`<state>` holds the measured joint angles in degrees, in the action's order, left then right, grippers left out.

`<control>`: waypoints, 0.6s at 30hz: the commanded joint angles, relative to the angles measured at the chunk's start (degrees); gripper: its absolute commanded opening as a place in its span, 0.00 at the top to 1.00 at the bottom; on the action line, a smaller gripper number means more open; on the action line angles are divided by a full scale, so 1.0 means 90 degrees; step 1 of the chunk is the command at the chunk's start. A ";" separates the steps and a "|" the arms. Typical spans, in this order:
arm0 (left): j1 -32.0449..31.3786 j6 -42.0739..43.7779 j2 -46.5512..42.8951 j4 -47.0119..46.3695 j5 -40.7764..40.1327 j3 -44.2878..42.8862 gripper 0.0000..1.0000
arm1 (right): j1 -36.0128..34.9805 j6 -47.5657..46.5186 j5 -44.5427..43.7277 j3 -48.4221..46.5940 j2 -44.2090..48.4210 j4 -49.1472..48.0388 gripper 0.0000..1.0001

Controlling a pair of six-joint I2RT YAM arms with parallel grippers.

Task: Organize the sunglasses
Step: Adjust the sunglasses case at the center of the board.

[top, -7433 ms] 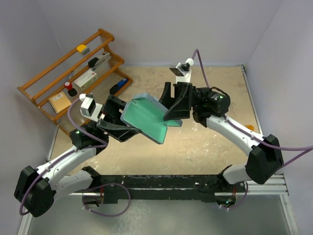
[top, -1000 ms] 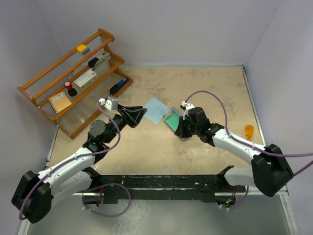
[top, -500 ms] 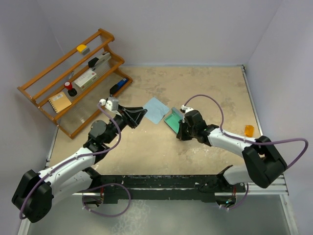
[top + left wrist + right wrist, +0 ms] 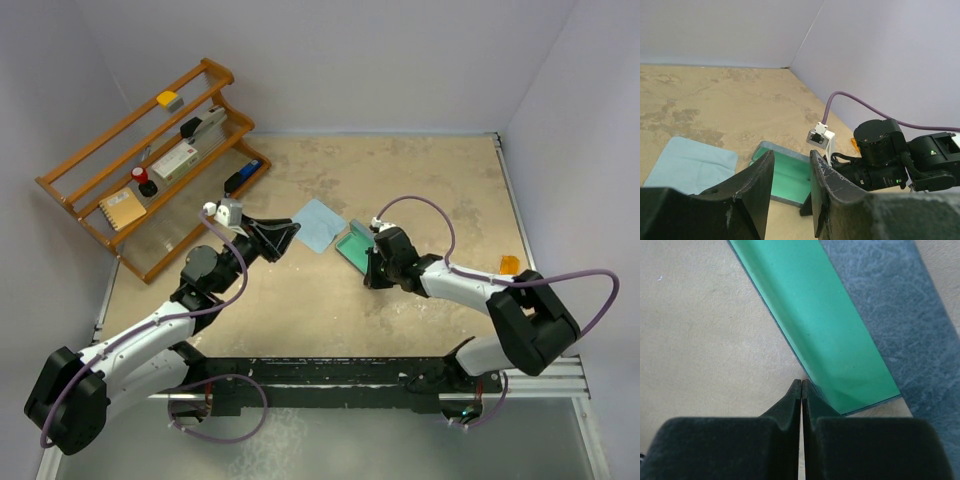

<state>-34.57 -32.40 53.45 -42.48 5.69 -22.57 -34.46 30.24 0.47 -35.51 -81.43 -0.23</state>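
An open sunglasses case [image 4: 352, 245] with a green lining and a grey shell lies on the table's middle. My right gripper [image 4: 368, 276] is shut, low on the table, its tips against the case's near corner [image 4: 840, 390]. The wrist view shows the shut right gripper [image 4: 801, 382] holding nothing. My left gripper [image 4: 293, 232] hovers left of the case with its fingers [image 4: 765, 175] apart and nothing between them. The green lining [image 4: 790, 177] shows beyond them. The sunglasses are out of view.
A light blue cloth [image 4: 318, 224] lies flat just left of the case. A small orange object [image 4: 510, 265] sits near the right wall. A wooden rack [image 4: 95, 215] with small items stands at the back left. Walls close in the table's far and right sides.
Several seconds ago both grippers held the open case up in the air; now it lies on the table, released. Over the last second the right gripper moved lower beside the case; the left stayed still.
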 commanded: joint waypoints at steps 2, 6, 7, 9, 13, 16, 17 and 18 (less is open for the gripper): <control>0.0045 -0.0082 0.0004 -0.0354 0.0012 0.0048 0.68 | -0.0013 0.0151 -0.0566 -0.0234 -0.0150 0.0176 1.00; 0.0044 -0.0079 -0.0001 -0.0342 0.0018 0.0046 0.68 | -0.0009 0.0051 -0.0902 -0.0526 -0.0366 0.0330 1.00; 0.0042 -0.0071 -0.0009 -0.0334 0.0021 0.0050 0.68 | -0.0009 0.0019 -0.1019 -0.0620 -0.0434 0.0409 1.00; 0.0050 -0.0072 -0.0025 -0.0316 0.0020 0.0056 0.68 | -0.0001 -0.0056 -0.1152 -0.0781 -0.0554 0.0482 1.00; 0.0052 -0.0052 -0.0046 -0.0279 0.0025 0.0047 0.68 | 0.0036 -0.0100 -0.1430 -0.1018 -0.0727 0.0525 1.00; 0.0064 -0.0042 -0.0035 -0.0274 0.0039 0.0032 0.68 | 0.0159 -0.0139 -0.1445 -0.1190 -0.0848 0.0517 1.00; 0.0062 -0.0042 -0.0026 -0.0273 0.0036 0.0036 0.68 | 0.0197 -0.0156 -0.1448 -0.1245 -0.0884 0.0531 1.00; 0.0063 -0.0042 -0.0022 -0.0272 0.0041 0.0035 0.68 | 0.0237 -0.0179 -0.1444 -0.1295 -0.0930 0.0533 1.00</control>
<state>-34.50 -32.38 53.47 -42.54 5.72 -22.57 -33.80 29.89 -9.52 -43.90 -88.99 3.81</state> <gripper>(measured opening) 0.320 0.004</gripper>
